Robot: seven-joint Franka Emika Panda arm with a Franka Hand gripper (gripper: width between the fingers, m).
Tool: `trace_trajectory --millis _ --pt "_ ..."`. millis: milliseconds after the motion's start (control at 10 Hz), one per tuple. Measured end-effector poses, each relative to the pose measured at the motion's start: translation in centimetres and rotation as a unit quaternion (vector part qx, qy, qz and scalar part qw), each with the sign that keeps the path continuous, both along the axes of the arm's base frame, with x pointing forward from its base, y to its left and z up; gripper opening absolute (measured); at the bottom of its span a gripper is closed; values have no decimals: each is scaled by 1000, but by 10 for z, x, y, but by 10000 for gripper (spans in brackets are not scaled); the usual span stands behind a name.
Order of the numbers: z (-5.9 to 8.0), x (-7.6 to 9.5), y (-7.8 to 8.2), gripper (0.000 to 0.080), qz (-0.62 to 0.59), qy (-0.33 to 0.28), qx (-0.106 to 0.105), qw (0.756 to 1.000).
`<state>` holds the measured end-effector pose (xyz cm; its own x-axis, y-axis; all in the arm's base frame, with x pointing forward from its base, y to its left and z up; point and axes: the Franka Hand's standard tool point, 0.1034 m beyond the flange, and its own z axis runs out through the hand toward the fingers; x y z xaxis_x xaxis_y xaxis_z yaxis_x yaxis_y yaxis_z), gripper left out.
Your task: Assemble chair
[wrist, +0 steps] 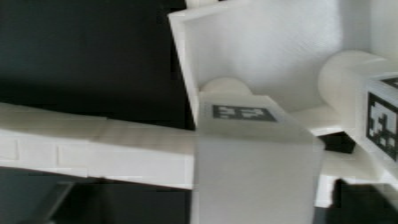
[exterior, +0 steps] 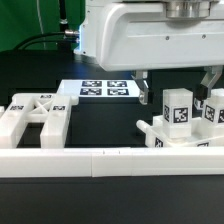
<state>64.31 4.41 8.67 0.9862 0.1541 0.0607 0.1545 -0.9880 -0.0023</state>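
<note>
At the front left corner of the black surface lies a ladder-like chair part, flat, white and chunky, with open slots between its bars. It sits just behind the long white border rail that runs along the front edge. Toward the back edge, near the middle, the marker board lies flat with its tags facing up, close behind the ladder-like part.

Right of the board, the arm's white body hangs over the surface and the gripper points down. Its jaws stand wide apart and hold nothing. Between the two dark fingers, as the exterior view shows it, a tagged block stands upright. How near it is to either finger in depth I cannot tell.

The block belongs to a cluster of chair parts crowded at the front right corner, just behind the rail. Several of them show black-and-white tags.

The wrist view is filled by a flat white panel bearing one tag, with a thick rounded part just beside it and the rail crossing behind
</note>
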Motion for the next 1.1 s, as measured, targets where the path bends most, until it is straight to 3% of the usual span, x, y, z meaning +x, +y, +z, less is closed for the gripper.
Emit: trace_trajectory --millis 100,200,300,500,600,900,1100 --pt "0 0 0 375 0 0 0 1000" --pt "0 0 0 375 -4 0 0 1000" --pt "0 0 0 285 -15 0 1 1000" --pt "0 0 0 285 -18 0 1 1000" --pt "0 0 2 285 -99 1 8 995" --pt "-1 -1 7 285 -289 6 19 957" --pt "-2 -2 9 285 -403 11 33 915"
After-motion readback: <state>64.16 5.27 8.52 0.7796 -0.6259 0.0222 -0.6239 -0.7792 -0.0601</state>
